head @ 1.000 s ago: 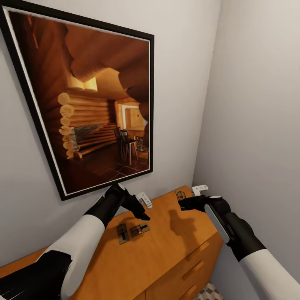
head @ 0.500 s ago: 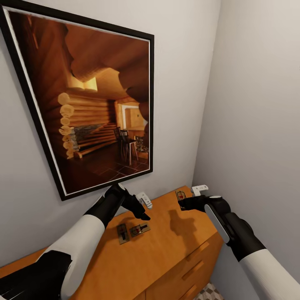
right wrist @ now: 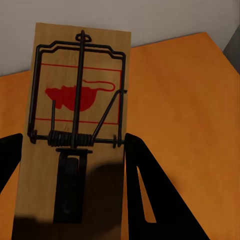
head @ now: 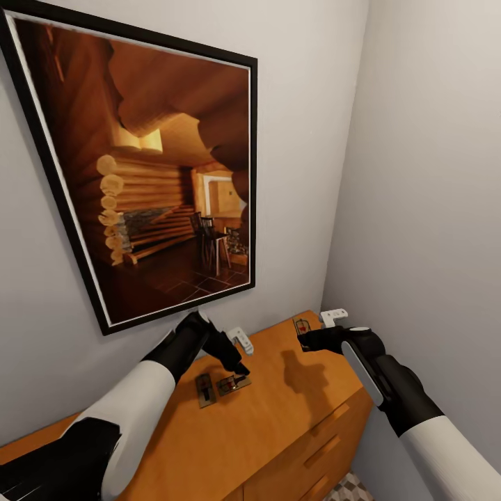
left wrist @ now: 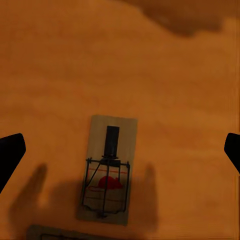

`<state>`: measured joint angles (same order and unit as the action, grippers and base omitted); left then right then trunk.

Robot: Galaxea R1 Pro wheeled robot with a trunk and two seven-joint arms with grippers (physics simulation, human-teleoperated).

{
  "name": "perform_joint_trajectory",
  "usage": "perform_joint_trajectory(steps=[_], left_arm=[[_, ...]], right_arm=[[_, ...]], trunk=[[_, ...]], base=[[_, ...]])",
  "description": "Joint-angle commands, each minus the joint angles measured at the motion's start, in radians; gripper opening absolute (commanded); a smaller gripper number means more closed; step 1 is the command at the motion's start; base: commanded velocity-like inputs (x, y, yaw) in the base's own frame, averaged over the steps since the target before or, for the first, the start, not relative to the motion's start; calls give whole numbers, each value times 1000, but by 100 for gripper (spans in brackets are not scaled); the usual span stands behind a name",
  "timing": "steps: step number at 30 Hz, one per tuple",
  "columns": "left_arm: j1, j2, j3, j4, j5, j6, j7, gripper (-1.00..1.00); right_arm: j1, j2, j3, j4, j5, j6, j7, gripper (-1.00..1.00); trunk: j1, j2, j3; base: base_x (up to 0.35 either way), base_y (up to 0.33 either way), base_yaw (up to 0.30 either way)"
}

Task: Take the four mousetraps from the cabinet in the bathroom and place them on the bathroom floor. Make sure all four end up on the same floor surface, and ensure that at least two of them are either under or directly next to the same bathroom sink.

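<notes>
A big framed picture [head: 139, 174] of a log cabin room hangs on the grey wall above the cabinet [head: 278, 424], which is orange-brown with a flat top and drawers. A tiny bit of the bathroom floor [head: 348, 489] shows down by its corner. The right gripper [head: 304, 340] is up above the cabinet top, and its fingers are clenched on one mousetrap [right wrist: 75, 135]. The left gripper [head: 236, 367] hangs low over two more mousetraps [head: 223, 385] lying close together on the cabinet top, with its fingers spread wide on both sides of one trap [left wrist: 107, 167] and not touching it. I think the robot is at the picking-up step. Next the left arm should go straight down and squeeze the trap by its long edges. Then both traps need carrying down to the floor by the sink.
</notes>
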<state>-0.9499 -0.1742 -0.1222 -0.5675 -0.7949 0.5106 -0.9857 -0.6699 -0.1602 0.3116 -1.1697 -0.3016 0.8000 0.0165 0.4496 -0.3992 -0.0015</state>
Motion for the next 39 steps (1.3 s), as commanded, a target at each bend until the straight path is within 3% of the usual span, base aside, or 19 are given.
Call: perform_joint_trajectory(steps=[1,11,33,39], left_arm=[[0,0,1,3,-4,8,-3,100],[0,0,24,11,-4,9,38,100],[0,0,26,17,0,11,41,100],[0,0,26,80,-3,10,45,100]], right_arm=[[0,-1,1,-1,-2,3,2,-100],[0,-1,1,0,-3,3,2,-100],[0,-1,1,1,-4,3,2,-100],[0,-1,2,1,-4,3,2,-100]], trunk=[[0,-1,-1],[0,-1,-1],[0,-1,-1],[0,-1,-1]], base=[[0,0,0],[0,0,0],[0,0,0],[0,0,0]])
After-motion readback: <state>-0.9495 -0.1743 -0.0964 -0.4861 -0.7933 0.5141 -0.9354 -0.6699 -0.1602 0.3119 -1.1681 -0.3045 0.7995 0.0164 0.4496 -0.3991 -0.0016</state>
